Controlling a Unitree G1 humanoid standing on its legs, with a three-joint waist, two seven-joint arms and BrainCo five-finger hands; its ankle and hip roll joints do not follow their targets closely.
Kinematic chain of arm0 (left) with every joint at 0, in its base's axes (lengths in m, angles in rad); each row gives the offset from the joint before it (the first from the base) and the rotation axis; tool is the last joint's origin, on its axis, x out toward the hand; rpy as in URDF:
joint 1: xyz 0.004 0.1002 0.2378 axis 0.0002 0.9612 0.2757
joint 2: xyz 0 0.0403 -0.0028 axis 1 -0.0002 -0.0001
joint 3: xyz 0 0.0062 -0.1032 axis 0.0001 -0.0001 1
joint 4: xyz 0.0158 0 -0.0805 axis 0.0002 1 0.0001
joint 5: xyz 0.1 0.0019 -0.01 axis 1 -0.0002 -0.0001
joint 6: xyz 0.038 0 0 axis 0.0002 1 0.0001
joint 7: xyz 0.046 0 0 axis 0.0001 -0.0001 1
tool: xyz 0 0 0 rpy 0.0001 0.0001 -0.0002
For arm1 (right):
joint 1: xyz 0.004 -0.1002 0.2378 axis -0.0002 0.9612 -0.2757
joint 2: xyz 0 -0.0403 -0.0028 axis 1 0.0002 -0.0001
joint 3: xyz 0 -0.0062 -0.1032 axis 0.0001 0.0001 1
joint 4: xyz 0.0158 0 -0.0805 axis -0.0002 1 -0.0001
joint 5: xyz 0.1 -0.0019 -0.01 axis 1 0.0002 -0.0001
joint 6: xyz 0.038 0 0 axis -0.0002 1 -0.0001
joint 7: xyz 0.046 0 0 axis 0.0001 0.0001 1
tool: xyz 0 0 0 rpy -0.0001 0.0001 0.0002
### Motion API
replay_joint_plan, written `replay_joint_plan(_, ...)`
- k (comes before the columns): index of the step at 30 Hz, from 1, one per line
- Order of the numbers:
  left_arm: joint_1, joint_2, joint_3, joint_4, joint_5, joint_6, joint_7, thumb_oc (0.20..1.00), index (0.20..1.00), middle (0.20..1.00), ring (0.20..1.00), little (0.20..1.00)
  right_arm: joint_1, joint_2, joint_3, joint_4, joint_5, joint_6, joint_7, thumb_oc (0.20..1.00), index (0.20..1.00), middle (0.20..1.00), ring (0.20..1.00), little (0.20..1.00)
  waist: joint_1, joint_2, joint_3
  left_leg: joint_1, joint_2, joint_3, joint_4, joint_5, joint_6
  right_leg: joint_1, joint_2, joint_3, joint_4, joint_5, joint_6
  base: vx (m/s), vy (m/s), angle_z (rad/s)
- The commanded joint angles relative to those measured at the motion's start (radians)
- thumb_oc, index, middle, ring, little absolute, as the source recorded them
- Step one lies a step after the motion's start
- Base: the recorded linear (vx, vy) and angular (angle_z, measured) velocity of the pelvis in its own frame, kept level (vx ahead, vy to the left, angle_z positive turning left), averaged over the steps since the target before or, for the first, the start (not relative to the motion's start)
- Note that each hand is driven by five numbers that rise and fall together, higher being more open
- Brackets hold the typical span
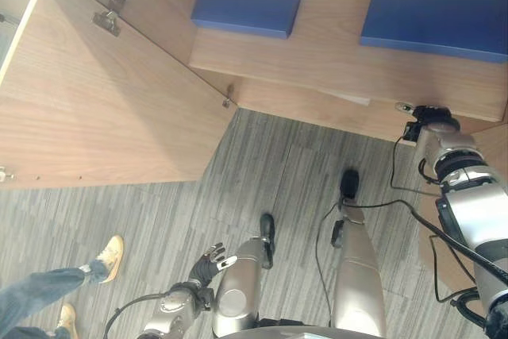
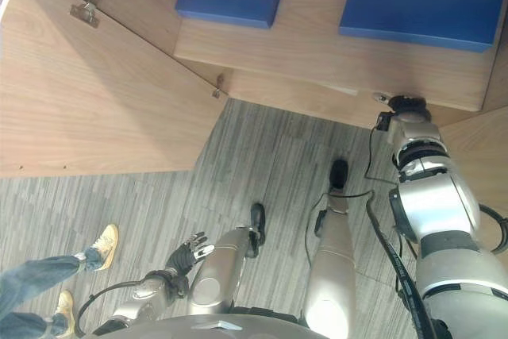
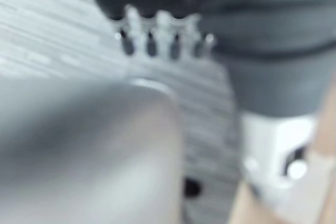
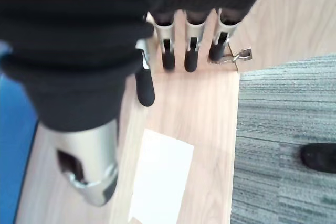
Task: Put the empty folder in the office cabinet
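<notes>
Two blue folders lie flat on the upper shelf of the open wooden cabinet (image 1: 333, 57), one on the left (image 1: 248, 4) and one on the right (image 1: 435, 17). My right hand (image 1: 429, 117) reaches to the front edge of the lower shelf, below the right folder. In the right wrist view its fingers (image 4: 189, 51) are straight and hold nothing, over the wooden lower shelf (image 4: 205, 108). A white sheet of paper (image 4: 160, 177) lies there, and a blue surface (image 4: 10, 129) shows at the side. My left hand (image 1: 210, 263) hangs low with fingers spread, empty.
The cabinet's left door (image 1: 103, 101) stands wide open over the grey carpet (image 1: 270, 172). A wooden panel (image 2: 476, 148) stands to the right of my right arm. A person's legs in jeans and tan shoes (image 1: 111, 256) stand at lower left.
</notes>
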Motion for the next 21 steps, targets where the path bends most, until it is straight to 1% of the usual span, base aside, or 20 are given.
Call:
replay_joint_plan(1,0.028,0.057,0.025,-0.020,0.044,-0.034,0.029,1.000,1.000,1.000,1.000,1.000,0.024,-0.039,0.009,-0.099,-0.092,-0.223,0.011,1.000,1.000,1.000,1.000,1.000,-0.029,-0.013,0.064,0.031,0.024,0.012,-0.014,0.012,0.025,0.084,-0.026,0.028,0.079,-0.217,0.017,-0.13,0.175,-0.04)
replay_joint_plan(2,0.019,0.053,0.043,-0.027,0.061,-0.040,0.053,1.000,1.000,1.000,1.000,1.000,0.107,-0.021,0.014,-0.187,-0.098,-0.295,0.087,1.000,1.000,1.000,1.000,1.000,-0.047,-0.029,0.064,0.062,0.020,0.019,-0.019,0.008,0.031,0.112,-0.022,0.037,0.057,-0.204,0.021,-0.14,0.175,-0.04)
replay_joint_plan(3,0.017,0.053,0.046,-0.028,0.066,-0.044,0.057,1.000,1.000,1.000,1.000,1.000,0.121,-0.018,0.015,-0.200,-0.104,-0.315,0.106,1.000,1.000,1.000,1.000,1.000,-0.050,-0.033,0.064,0.068,0.020,0.020,-0.019,0.006,0.033,0.117,-0.022,0.039,0.054,-0.202,0.022,-0.23,0.150,-0.09)
replay_joint_plan(4,0.006,0.050,0.060,-0.030,0.070,-0.046,0.065,1.000,1.000,1.000,1.000,1.000,0.164,-0.011,0.023,-0.254,-0.097,-0.343,0.133,1.000,1.000,1.000,1.000,1.000,-0.064,-0.052,0.064,0.063,0.011,0.029,-0.023,0.026,0.039,0.112,-0.028,0.043,0.034,-0.168,0.017,-0.22,0.117,-0.15)
replay_joint_plan(5,-0.006,0.050,0.077,-0.040,0.071,-0.042,0.082,1.000,1.000,1.000,1.000,1.000,0.238,-0.007,0.033,-0.332,-0.086,-0.370,0.154,1.000,1.000,1.000,1.000,1.000,-0.078,-0.068,0.064,0.087,0.006,0.031,-0.025,0.016,0.044,0.134,-0.026,0.049,0.018,-0.158,0.022,-0.26,0.161,-0.26)
replay_joint_plan(6,-0.020,0.050,0.091,-0.041,0.068,-0.041,0.094,1.000,1.000,1.000,1.000,1.000,0.294,-0.003,0.041,-0.393,-0.107,-0.384,0.164,1.000,1.000,1.000,1.000,1.000,-0.091,-0.082,0.064,0.113,0.003,0.033,-0.029,0.009,0.047,0.157,-0.026,0.053,0.000,-0.149,0.025,-0.26,0.241,-0.24)
replay_joint_plan(7,-0.043,0.044,0.116,-0.030,0.061,-0.053,0.096,1.000,1.000,1.000,1.000,1.000,0.376,0.010,0.067,-0.478,-0.150,-0.407,0.195,1.000,1.000,1.000,1.000,1.000,-0.110,-0.104,0.064,0.155,-0.004,0.046,-0.035,-0.005,0.052,0.192,-0.025,0.054,-0.031,-0.129,0.032,-0.20,0.186,-0.19)
replay_joint_plan(8,-0.044,0.043,0.118,-0.029,0.060,-0.053,0.098,1.000,1.000,1.000,1.000,1.000,0.382,0.011,0.068,-0.484,-0.161,-0.408,0.196,1.000,1.000,1.000,1.000,1.000,-0.111,-0.106,0.064,0.159,-0.004,0.046,-0.035,-0.007,0.053,0.196,-0.025,0.054,-0.034,-0.128,0.033,-0.22,0.183,-0.15)
replay_joint_plan(9,-0.055,0.039,0.130,-0.018,0.073,-0.064,0.104,1.000,1.000,1.000,1.000,1.000,0.427,0.014,0.087,-0.524,-0.210,-0.418,0.195,1.000,1.000,1.000,1.000,1.000,-0.120,-0.119,0.063,0.183,-0.009,0.051,-0.037,-0.014,0.057,0.216,-0.025,0.053,-0.055,-0.114,0.038,-0.15,0.117,-0.23)
replay_joint_plan(10,-0.058,0.038,0.138,-0.013,0.074,-0.066,0.106,1.000,1.000,1.000,1.000,1.000,0.469,0.016,0.102,-0.560,-0.222,-0.421,0.194,1.000,1.000,1.000,1.000,1.000,-0.125,-0.130,0.052,0.196,-0.015,0.055,-0.038,-0.025,0.062,0.226,-0.027,0.052,-0.072,-0.103,0.044,-0.27,0.205,-0.30)
replay_joint_plan(11,-0.059,0.033,0.151,0.002,0.071,-0.068,0.114,1.000,1.000,1.000,1.000,1.000,0.558,0.014,0.116,-0.603,-0.302,-0.443,0.177,1.000,1.000,1.000,1.000,1.000,-0.133,-0.151,0.025,0.227,-0.027,0.061,-0.040,-0.044,0.071,0.254,-0.034,0.044,-0.115,-0.075,0.059,-0.23,0.168,-0.26)
replay_joint_plan(12,-0.059,0.031,0.154,0.008,0.072,-0.075,0.111,1.000,1.000,1.000,1.000,1.000,0.572,0.014,0.116,-0.609,-0.318,-0.445,0.172,1.000,1.000,1.000,1.000,1.000,-0.134,-0.155,0.020,0.235,-0.030,0.063,-0.042,-0.047,0.073,0.260,-0.035,0.041,-0.124,-0.069,0.061,-0.33,0.214,-0.22)
replay_joint_plan(13,-0.058,0.023,0.164,0.029,0.068,-0.089,0.103,1.000,1.000,1.000,1.000,1.000,0.616,0.007,0.125,-0.622,-0.310,-0.468,0.151,1.000,1.000,1.000,1.000,1.000,-0.136,-0.164,0.004,0.256,-0.038,0.067,-0.047,-0.054,0.080,0.279,-0.041,0.032,-0.152,-0.048,0.071,-0.27,0.155,-0.17)
replay_joint_plan(16,-0.045,0.015,0.188,0.049,0.059,-0.119,0.101,1.000,1.000,1.000,1.000,1.000,0.703,0.010,0.101,-0.641,-0.338,-0.499,0.103,1.000,1.000,1.000,1.000,1.000,-0.142,-0.184,-0.026,0.304,-0.055,0.072,-0.054,-0.100,0.099,0.311,-0.057,0.026,-0.198,-0.014,0.097,-0.33,0.183,-0.20)
replay_joint_plan(18,-0.042,0.009,0.225,0.061,0.057,-0.124,0.092,1.000,1.000,1.000,1.000,1.000,0.756,0.022,0.078,-0.643,-0.358,-0.515,0.057,1.000,1.000,1.000,1.000,1.000,-0.153,-0.194,-0.043,0.336,-0.068,0.076,-0.060,-0.135,0.119,0.332,-0.069,0.030,-0.241,0.004,0.119,-0.34,0.198,0.04)
replay_joint_plan(19,-0.039,0.009,0.233,0.062,0.062,-0.131,0.088,1.000,1.000,1.000,1.000,1.000,0.770,0.025,0.069,-0.646,-0.378,-0.521,0.036,1.000,1.000,1.000,1.000,1.000,-0.155,-0.197,-0.046,0.340,-0.071,0.074,-0.059,-0.141,0.123,0.337,-0.071,0.034,-0.251,0.006,0.124,-0.30,0.188,0.14)
replay_joint_plan(20,-0.031,0.009,0.254,0.053,0.065,-0.128,0.070,1.000,1.000,1.000,1.000,1.000,0.810,0.033,0.045,-0.659,-0.409,-0.541,-0.012,1.000,1.000,1.000,1.000,1.000,-0.162,-0.203,-0.055,0.347,-0.080,0.075,-0.055,-0.150,0.136,0.345,-0.073,0.041,-0.275,0.013,0.134,-0.30,0.195,-0.04)
replay_joint_plan(21,-0.023,0.012,0.268,0.038,0.083,-0.119,0.060,1.000,1.000,1.000,1.000,1.000,0.842,0.038,0.022,-0.672,-0.411,-0.538,-0.040,1.000,1.000,1.000,1.000,1.000,-0.165,-0.207,-0.063,0.350,-0.091,0.076,-0.053,-0.154,0.148,0.347,-0.073,0.047,-0.292,0.015,0.146,-0.31,0.209,-0.16)
